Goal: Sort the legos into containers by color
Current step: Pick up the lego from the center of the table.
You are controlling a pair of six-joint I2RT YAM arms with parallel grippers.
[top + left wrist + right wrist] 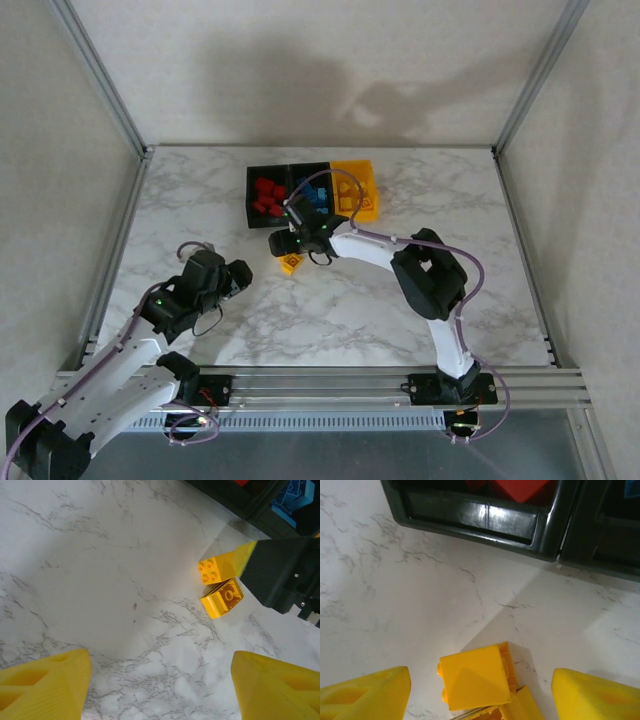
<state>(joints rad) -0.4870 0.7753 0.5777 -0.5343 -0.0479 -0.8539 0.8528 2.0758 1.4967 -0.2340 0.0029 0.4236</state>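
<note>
Two yellow legos (222, 597) by right hand (480, 690)

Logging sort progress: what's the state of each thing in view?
yellow legos: two, on the table, unsorted
right gripper: open, around one yellow lego
left gripper: open, empty
red legos: in the left black bin
blue legos: in the middle black bin
yellow bin: holds yellow legos

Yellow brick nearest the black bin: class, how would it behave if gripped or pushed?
Likely stiff: the brick looks like hard moulded plastic with crisp edges. Probably slides rather than rolls, since a flat face rests on the table. A push may also shove the second brick touching it.
</note>
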